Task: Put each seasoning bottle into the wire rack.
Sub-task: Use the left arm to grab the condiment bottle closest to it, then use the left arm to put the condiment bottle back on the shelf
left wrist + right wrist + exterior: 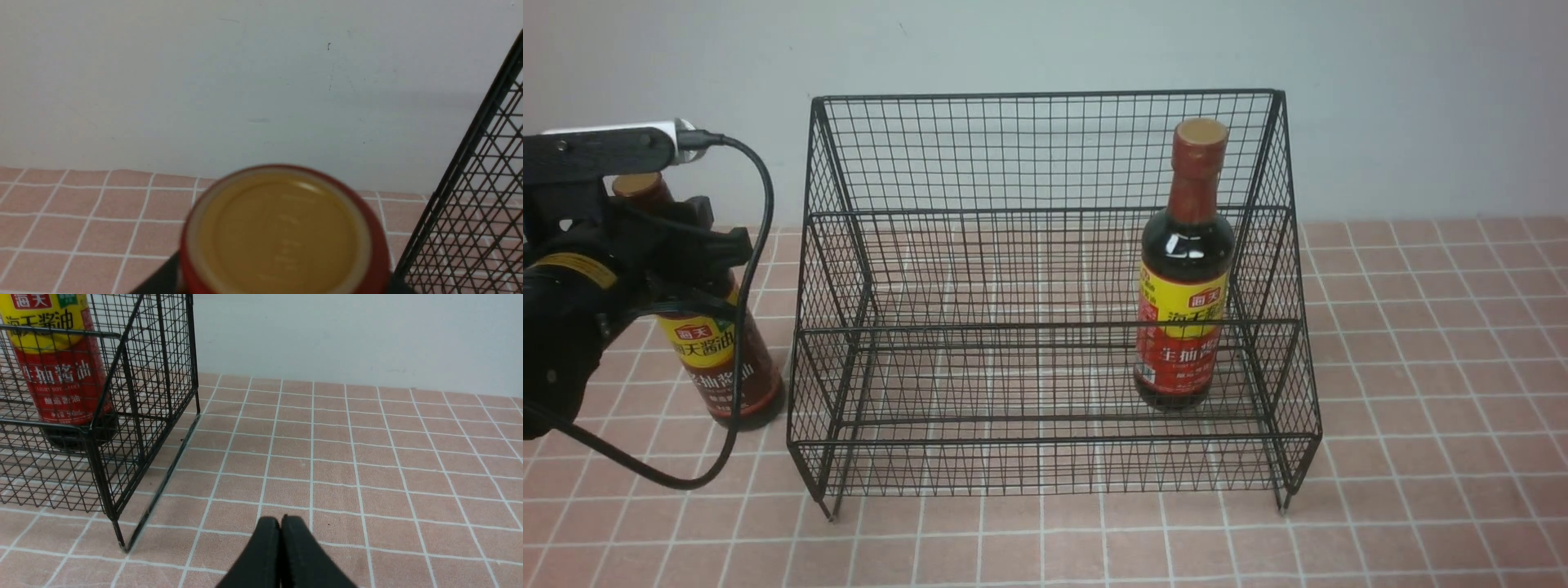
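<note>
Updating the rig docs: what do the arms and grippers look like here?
Left arm: matte black housing with a yellow label band, a white-silver module on top, and a black cable looping from it. Right gripper: two plain black tapered fingers, no markings visible.

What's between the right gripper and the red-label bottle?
In the right wrist view, bare tiled tabletop, then side mesh of the wire rack around the red-label bottle.

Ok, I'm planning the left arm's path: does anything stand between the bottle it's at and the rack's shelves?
Yes: the mesh left side wall of the wire rack stands between the brown-label bottle and the shelves, so a straight sideways move is blocked. The front above the low rails looks open.
</note>
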